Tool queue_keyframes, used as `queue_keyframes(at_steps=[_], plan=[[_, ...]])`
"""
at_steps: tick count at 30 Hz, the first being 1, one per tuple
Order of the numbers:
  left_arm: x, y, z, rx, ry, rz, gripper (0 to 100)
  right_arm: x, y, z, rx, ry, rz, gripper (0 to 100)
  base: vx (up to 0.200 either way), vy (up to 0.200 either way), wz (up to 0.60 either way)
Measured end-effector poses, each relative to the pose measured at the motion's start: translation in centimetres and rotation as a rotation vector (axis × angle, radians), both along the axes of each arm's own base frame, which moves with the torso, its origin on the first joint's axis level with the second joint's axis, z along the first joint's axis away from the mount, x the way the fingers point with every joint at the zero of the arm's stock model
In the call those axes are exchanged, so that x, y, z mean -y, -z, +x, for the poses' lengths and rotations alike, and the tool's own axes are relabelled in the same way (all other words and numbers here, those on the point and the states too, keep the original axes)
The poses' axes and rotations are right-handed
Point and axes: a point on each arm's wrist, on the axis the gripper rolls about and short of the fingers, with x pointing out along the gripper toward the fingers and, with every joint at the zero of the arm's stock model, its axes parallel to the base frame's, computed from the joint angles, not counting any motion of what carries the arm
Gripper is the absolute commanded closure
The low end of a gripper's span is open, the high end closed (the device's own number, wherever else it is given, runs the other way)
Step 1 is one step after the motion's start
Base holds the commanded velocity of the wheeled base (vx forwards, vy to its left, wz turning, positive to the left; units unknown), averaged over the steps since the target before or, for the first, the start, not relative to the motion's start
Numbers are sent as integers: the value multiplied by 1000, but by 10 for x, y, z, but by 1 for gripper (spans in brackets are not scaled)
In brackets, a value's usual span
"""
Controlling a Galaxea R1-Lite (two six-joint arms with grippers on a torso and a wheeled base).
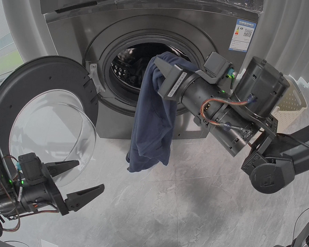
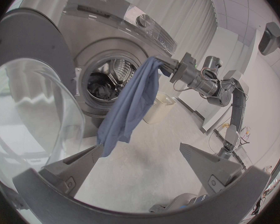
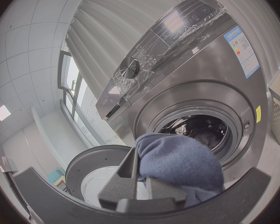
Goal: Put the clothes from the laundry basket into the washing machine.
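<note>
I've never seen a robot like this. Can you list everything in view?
Washing machine: one, dark grey, straight ahead.
Door: one, dark rim, clear glass, swung open on the robot's left.
Blue garment: one, navy, hanging before the drum opening.
Dark clothes: count unclear, black, inside the drum.
Laundry basket: one, cream, on the floor right of the machine.
Label: one, blue and white, machine front, upper right.
Curtain: white, behind the machine.
Right gripper: one, dark grey, shut on the blue garment.
Left gripper: one, dark grey, open, low beside the door.
</note>
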Motion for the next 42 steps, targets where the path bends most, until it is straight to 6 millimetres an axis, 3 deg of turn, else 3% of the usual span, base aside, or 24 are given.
queue_keyframes(at_steps=[15, 26, 42], plan=[[52, 34, 52, -119, 124, 32, 0, -9, 0, 8, 15, 4, 17, 100, 0, 0, 0], [72, 44, 80, -109, 124, -20, 0, -10, 0, 8, 17, 4, 15, 100, 0, 0, 0], [95, 75, 114, -141, 113, -50, 0, -12, 0, 3, 18, -6, 10, 100, 0, 0, 0]])
